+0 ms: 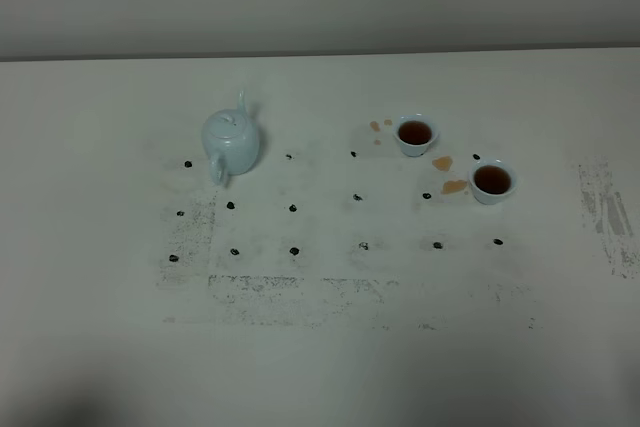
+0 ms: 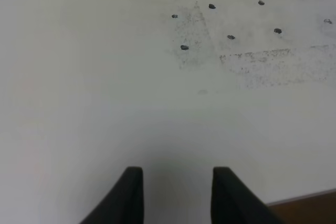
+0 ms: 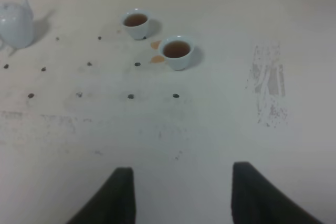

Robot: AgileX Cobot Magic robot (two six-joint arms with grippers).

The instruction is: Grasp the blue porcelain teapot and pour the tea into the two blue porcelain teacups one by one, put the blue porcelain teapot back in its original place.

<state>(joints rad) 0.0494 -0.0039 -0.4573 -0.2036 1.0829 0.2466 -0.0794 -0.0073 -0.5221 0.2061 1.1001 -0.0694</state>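
Blue porcelain teapot (image 1: 233,140) stands upright on the table (image 1: 100,327), left of the two teacups (image 1: 415,133) (image 1: 491,181) (both filled, spills beside them). Left gripper (image 2: 177,195) and right gripper (image 3: 181,195) hang spread, empty.

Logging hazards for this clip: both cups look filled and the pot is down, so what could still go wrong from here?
1. Both teacups, the farther one and the nearer one, hold tea close to the rim; a nudge would likely spill more.
2. Tea puddles already lie on the table between the cups and could spread or smear.
3. The teapot stands free, handle toward the front edge; a passing arm might catch it.
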